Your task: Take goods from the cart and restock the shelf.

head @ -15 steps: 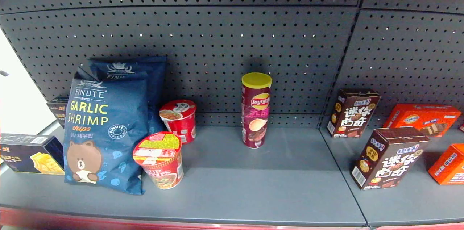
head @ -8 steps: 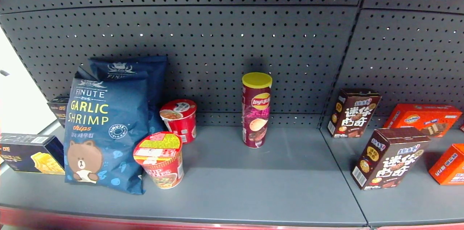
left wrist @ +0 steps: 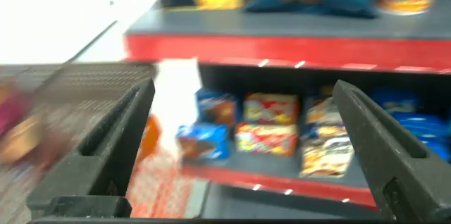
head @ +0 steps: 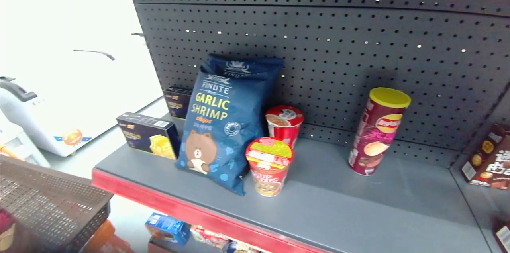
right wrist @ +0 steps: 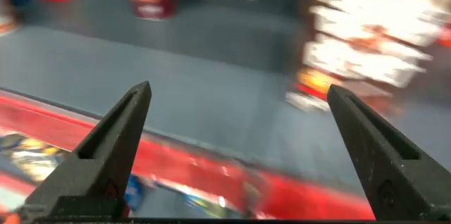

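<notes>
My left gripper (left wrist: 243, 89) and right gripper (right wrist: 238, 91) are both wide open, empty. The cart (head: 48, 197) lies low on my left, beside the shelf (head: 358, 213) (what it holds I cannot tell), so the left gripper is nearer.

Open shelf (head: 338, 209) floor between front noodle cup (head: 269, 166) and chip can (head: 378, 131)

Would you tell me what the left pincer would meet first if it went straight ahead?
Probably the packets on the lower shelf, below the red shelf edge; nothing nearer shows, though depth is unclear.
</notes>
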### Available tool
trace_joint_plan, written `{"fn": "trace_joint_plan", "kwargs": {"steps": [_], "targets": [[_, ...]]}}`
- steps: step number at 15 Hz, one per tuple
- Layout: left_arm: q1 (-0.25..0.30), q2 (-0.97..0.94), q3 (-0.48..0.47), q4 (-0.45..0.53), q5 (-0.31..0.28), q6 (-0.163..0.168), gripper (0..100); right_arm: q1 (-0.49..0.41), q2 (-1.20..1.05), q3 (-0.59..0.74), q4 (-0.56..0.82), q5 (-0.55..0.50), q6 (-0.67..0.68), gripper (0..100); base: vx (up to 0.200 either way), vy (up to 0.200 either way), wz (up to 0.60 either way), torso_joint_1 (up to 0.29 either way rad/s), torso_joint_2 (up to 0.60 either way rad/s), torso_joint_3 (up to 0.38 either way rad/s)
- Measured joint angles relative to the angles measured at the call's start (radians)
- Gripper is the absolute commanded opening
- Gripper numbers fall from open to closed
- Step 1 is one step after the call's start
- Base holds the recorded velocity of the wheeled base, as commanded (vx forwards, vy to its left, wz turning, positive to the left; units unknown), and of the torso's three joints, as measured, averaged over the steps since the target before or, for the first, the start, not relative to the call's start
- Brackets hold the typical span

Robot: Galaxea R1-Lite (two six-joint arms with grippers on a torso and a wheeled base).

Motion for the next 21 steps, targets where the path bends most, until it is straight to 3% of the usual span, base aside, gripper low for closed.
{"fn": "trace_joint_plan", "kwargs": {"steps": [8,21], "targets": [[-0.001,0.000,0.000,0.000,0.000,0.000,100,0.000,0.000,0.001,0.000,0.000,0.000,100,0.000,0.000,0.60,0.005,0.00,0.005],[-0.002,0.002,0.000,0.000,-0.001,0.004,100,0.001,0.000,0.001,0.001,0.000,0.004,100,0.000,0.000,0.00,0.000,0.00,0.000]]}}
